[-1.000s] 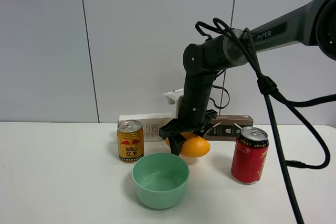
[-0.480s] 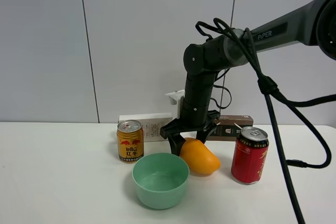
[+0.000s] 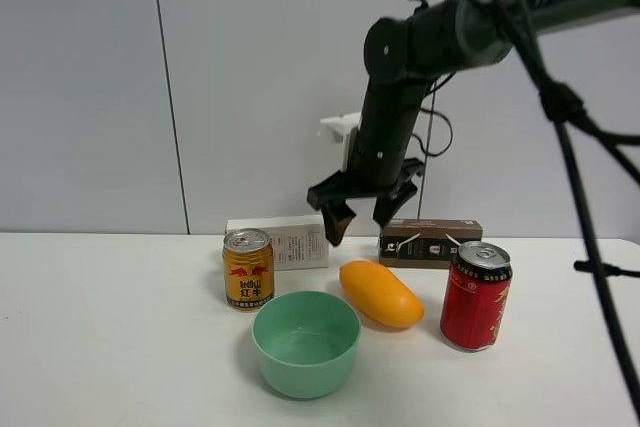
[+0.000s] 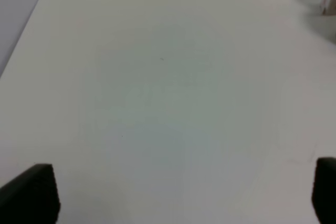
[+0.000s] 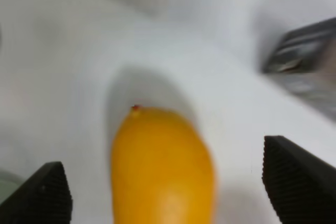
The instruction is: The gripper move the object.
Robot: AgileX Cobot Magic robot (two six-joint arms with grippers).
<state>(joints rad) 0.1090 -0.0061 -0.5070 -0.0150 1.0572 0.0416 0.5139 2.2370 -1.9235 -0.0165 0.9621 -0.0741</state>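
The orange-yellow mango (image 3: pixel 381 293) lies on the white table between the green bowl (image 3: pixel 305 342) and the red can (image 3: pixel 476 295). My right gripper (image 3: pixel 360 212) hangs open and empty in the air above the mango's far end. In the right wrist view the mango (image 5: pixel 161 168) lies below and between the two black fingertips (image 5: pixel 43 195), apart from them. My left gripper (image 4: pixel 178 192) is open over bare table; only its two fingertips (image 4: pixel 30 192) show, and it is out of the high view.
A small gold can (image 3: pixel 248 267) stands left of the bowl. A white box (image 3: pixel 280 241) and a dark box (image 3: pixel 432 242) lie along the wall behind. The right arm's black cables (image 3: pixel 590 247) hang down on the right.
My right gripper has let go of the mango, opened and risen well above it. The mango has dropped onto the table and now lies tilted beside the bowl.
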